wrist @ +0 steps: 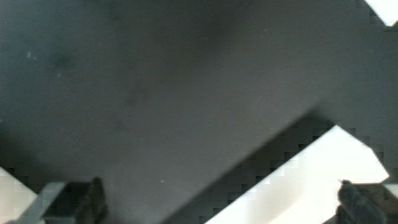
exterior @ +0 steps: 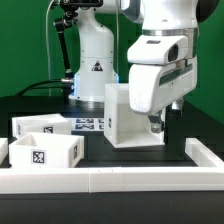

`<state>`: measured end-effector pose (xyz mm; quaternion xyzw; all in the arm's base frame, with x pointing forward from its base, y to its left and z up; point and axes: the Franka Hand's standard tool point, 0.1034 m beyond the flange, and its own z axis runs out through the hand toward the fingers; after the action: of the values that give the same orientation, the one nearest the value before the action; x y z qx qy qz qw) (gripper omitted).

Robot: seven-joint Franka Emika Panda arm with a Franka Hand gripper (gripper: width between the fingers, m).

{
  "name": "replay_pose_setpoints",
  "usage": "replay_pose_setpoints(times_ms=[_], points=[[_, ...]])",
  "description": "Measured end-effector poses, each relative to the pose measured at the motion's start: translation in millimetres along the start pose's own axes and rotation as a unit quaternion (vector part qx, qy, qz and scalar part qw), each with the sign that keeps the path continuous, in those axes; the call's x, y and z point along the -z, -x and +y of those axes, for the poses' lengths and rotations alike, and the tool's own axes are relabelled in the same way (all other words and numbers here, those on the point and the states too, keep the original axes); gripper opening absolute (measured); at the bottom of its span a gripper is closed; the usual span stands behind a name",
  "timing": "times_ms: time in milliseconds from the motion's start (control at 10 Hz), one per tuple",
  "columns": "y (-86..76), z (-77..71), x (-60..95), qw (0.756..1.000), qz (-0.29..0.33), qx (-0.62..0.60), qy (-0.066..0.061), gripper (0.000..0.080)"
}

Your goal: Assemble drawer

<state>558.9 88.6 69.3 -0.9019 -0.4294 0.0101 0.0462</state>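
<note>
The drawer's large boxy white shell (exterior: 128,115) stands on the black table near the middle. Two small open-topped trays with square tags sit at the exterior view's left, one in front (exterior: 42,153) and one behind (exterior: 42,126). My gripper (exterior: 163,117) hangs low at the shell's right side, close to its wall. In the wrist view the gripper (wrist: 222,202) is open and empty, with its dark fingers (wrist: 73,200) wide apart. Between them lie black table and a white surface (wrist: 338,165). I cannot tell which part that surface belongs to.
The marker board (exterior: 90,123) lies flat between the trays and the shell. A long white border rail (exterior: 110,180) runs along the table's front and up its right side (exterior: 205,152). The robot's white base (exterior: 95,60) stands behind.
</note>
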Motion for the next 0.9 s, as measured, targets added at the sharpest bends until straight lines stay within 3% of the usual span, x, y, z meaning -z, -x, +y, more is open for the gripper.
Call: replay_pose_setpoints(times_ms=[600, 900], points=[[0.4, 0.0, -0.3, 1.0, 0.002, -0.019, -0.003, 0.065], [-0.4, -5.7, 1.6, 0.99, 0.001, -0.138, -0.003, 0.065]])
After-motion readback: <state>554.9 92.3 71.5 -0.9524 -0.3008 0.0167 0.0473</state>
